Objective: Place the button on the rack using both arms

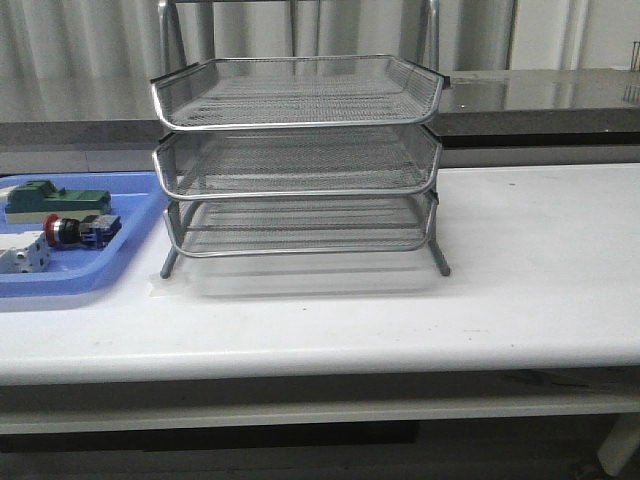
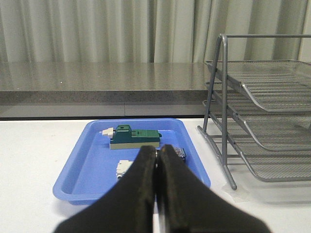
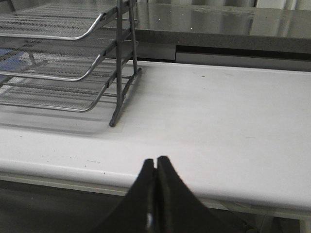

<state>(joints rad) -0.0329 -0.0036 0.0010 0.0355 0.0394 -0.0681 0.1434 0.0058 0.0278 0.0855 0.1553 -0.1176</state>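
Note:
The button (image 1: 77, 230), red head and blue-black body, lies in the blue tray (image 1: 125, 262) at the table's left. The three-tier wire-mesh rack (image 1: 300, 150) stands mid-table, all tiers bare. In the left wrist view my left gripper (image 2: 158, 149) is shut with nothing in it, hanging in front of the blue tray (image 2: 92, 167); its fingers hide most of the button (image 2: 179, 153). My right gripper (image 3: 156, 159) is shut and holds nothing, near the table's front edge, to the right of the rack (image 3: 58, 63). Neither arm shows in the front view.
A green block part (image 1: 55, 200) and a white block part (image 1: 22, 258) share the blue tray with the button. They appear as the green part (image 2: 134, 137) and white part (image 2: 123, 169) in the left wrist view. A grey counter (image 1: 540, 95) runs behind the table.

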